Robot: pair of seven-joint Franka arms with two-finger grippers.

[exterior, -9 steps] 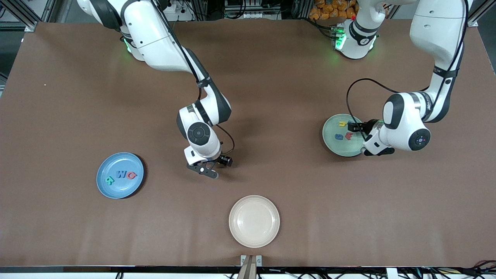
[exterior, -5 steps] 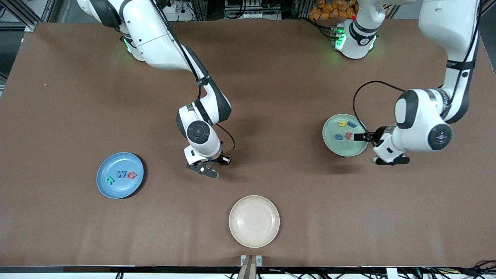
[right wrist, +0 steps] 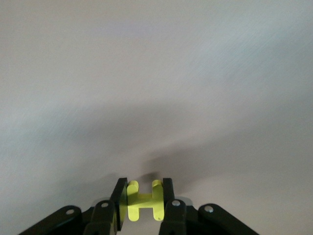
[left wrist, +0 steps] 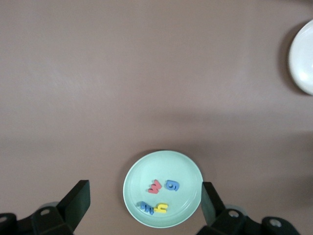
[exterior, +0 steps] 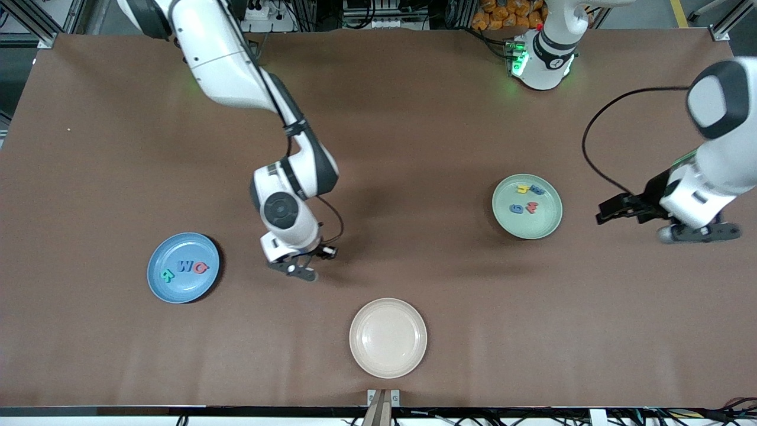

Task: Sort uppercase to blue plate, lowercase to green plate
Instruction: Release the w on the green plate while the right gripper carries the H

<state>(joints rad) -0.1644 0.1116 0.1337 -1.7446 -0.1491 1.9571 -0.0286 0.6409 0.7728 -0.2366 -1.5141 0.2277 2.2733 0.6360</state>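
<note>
**Yellow H pinched, other hand spread wide**

My right end effector (right wrist: 142, 198) is clamped on the yellow H (right wrist: 143, 200), its two fingers pressing the letter's sides. It hangs over bare counter (exterior: 414, 148) between the blue plate (exterior: 155, 278) and the cream plate (exterior: 414, 355), with its shadow on the brown surface below.

My left end effector (left wrist: 144, 208) is spread wide and holds nothing. It is over the counter at my left arm's end, just beside the green plate (exterior: 547, 222) and clear of it.

The green plate carries four lowercase letters: yellow h (exterior: 523, 189), blue m (exterior: 537, 190), blue g (exterior: 517, 208) and red m (exterior: 532, 207), bunched in the half farther from the front camera. In my left wrist view they sit together inside the plate's rim.

The blue plate lies toward my right arm's end of the counter and holds three capitals in a row: teal R (exterior: 168, 275), blue W (exterior: 185, 267) and red Q (exterior: 201, 268).

The cream plate is nearest the front camera, between the two coloured plates.
</note>
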